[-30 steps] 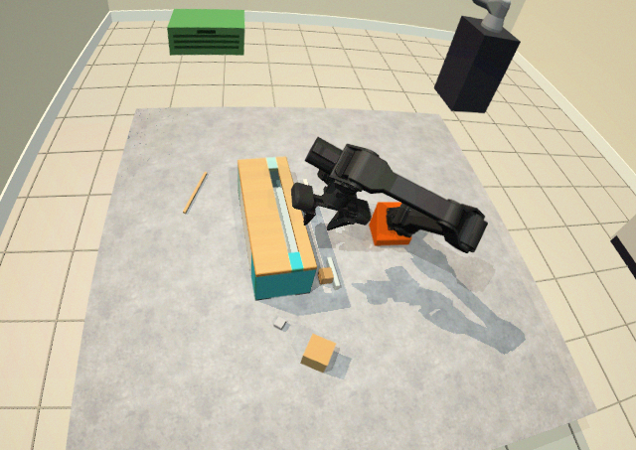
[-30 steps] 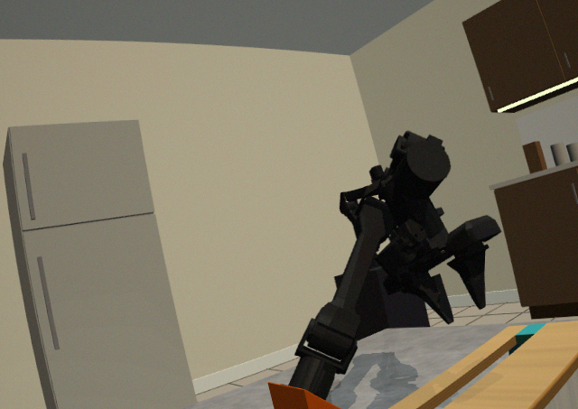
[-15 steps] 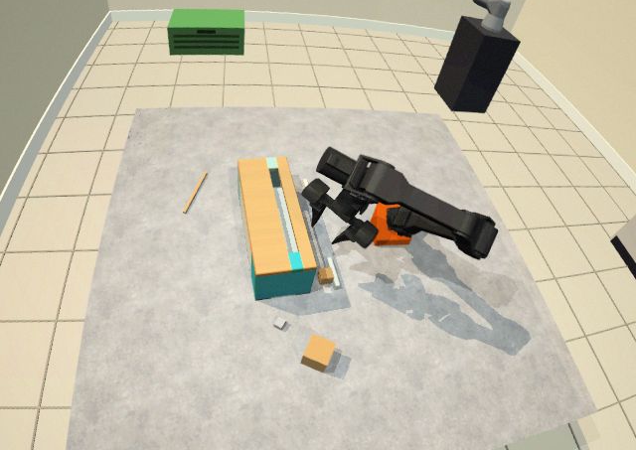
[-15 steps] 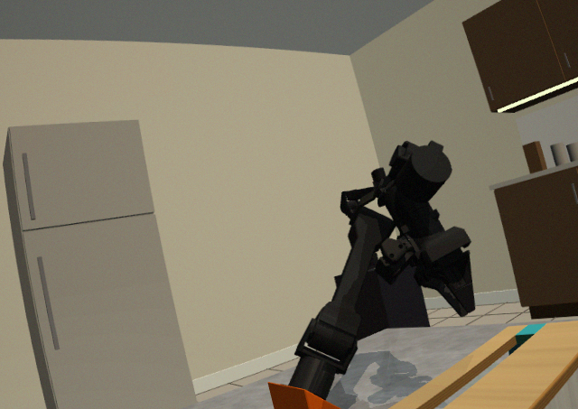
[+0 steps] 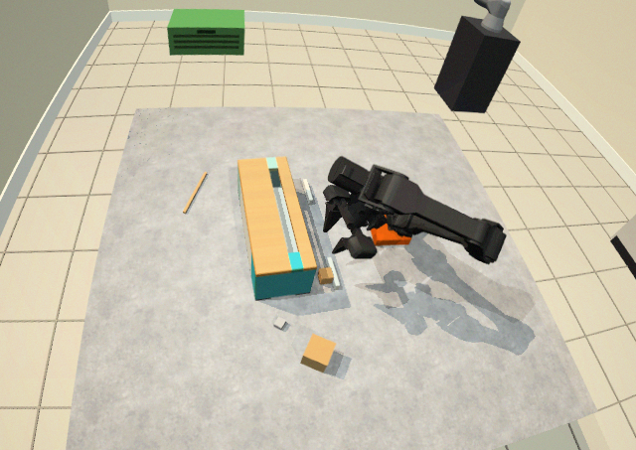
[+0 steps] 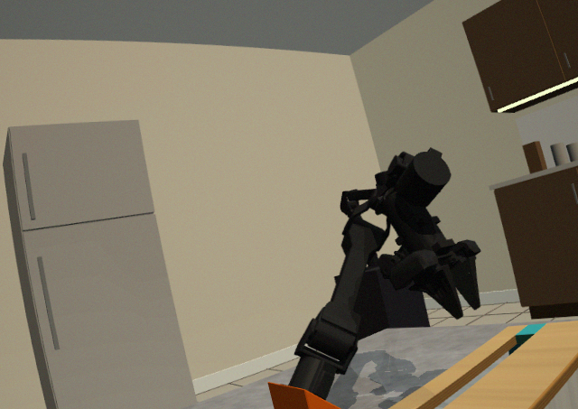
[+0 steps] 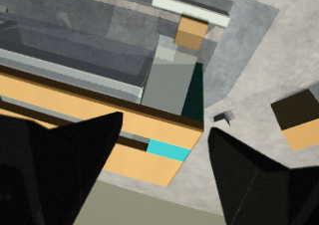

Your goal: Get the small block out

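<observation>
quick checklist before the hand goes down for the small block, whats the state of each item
1. Small tan block out of the long teal wood-topped box, on the grey table: ok.
2. Black hand open, holding nothing: ok.
3. Hand above the block: not ok, it hangs further along the box.
4. Box upright: ok.
5. Larger tan cube apart from the block: ok.
6. Block free of the white strip beside it: cannot tell.
</observation>
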Controlling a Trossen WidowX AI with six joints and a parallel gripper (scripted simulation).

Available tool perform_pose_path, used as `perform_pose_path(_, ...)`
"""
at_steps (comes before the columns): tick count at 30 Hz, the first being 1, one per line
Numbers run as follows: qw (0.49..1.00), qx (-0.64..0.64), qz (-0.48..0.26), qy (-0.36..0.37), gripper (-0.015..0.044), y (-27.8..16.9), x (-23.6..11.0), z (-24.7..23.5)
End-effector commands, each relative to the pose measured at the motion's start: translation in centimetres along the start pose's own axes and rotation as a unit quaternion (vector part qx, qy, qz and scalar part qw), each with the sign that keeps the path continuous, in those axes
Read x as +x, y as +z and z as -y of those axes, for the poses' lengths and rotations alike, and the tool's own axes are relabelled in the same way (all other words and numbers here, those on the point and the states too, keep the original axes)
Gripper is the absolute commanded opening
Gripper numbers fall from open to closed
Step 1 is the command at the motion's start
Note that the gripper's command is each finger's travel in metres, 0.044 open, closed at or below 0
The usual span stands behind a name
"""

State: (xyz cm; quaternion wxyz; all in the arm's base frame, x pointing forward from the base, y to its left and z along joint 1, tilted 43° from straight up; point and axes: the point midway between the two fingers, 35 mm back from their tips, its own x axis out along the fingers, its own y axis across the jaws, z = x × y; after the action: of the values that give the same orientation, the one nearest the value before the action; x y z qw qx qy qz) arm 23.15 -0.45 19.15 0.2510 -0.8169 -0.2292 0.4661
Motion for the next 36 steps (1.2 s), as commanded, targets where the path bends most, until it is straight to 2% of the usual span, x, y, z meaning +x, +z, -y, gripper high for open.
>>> perform_pose_path(1,0.998,0.060,-0.008,-0.005,0.0285,0.3,0.0,0.6)
perform_pose_path(8,1.000,0.025,-0.008,-0.004,0.0285,0.3,0.1,0.6)
perform_pose_path(11,0.992,-0.125,-0.004,-0.002,0.0285,0.5,0.6,0.6)
perform_pose_path(15,0.944,-0.331,0.001,0.001,0.0285,0.8,1.3,0.5)
perform_pose_path(19,0.852,-0.523,0.006,0.001,0.0285,1.1,2.1,0.5)
perform_pose_path(24,0.693,-0.721,0.011,-0.001,0.0285,1.4,2.9,0.4)
perform_pose_path(36,0.421,-0.907,0.015,-0.007,0.0285,1.9,4.1,0.4)
